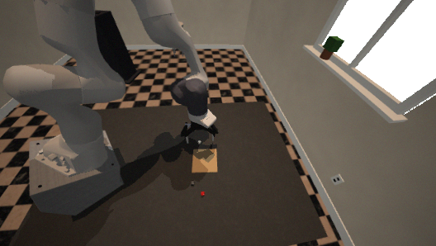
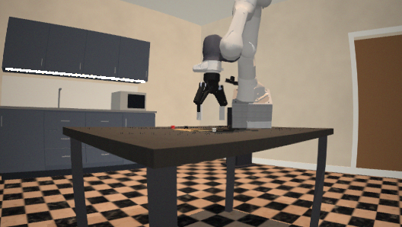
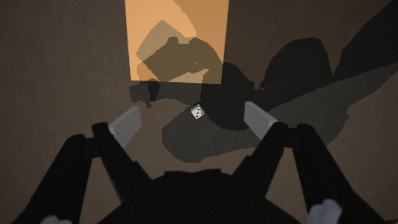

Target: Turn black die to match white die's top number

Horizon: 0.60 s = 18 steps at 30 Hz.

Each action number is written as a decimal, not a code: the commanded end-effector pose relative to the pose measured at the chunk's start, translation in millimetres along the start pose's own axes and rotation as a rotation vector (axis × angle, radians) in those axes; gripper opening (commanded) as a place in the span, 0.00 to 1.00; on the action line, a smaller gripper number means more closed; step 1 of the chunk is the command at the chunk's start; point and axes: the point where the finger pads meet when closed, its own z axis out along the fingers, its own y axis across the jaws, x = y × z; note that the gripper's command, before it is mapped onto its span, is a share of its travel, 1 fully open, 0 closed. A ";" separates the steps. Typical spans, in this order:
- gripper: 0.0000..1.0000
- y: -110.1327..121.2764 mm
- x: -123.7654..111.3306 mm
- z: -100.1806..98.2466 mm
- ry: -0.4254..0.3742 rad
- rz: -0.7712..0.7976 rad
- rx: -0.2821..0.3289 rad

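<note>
One orange mat (image 1: 206, 168) lies just beyond the wide-open, empty gripper (image 2: 210, 114). The black die (image 1: 192, 182) sits off the mat, near the red die (image 1: 202, 193). Descending here risks knocking the white die (image 3: 198, 112) under the fingers, changing its face.

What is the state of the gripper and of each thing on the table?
Gripper: open, empty, above the table.
Mat: flat on the table, no die on it.
White die: on the table, off the mat, top number too small to read.
Black die: on the table, off the mat, not gripped.
Red die: on the table, off the mat, apart from the others.
</note>
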 end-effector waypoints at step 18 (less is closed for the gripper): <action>1.00 -1.5 -1.0 -9.7 -0.002 0.007 0.001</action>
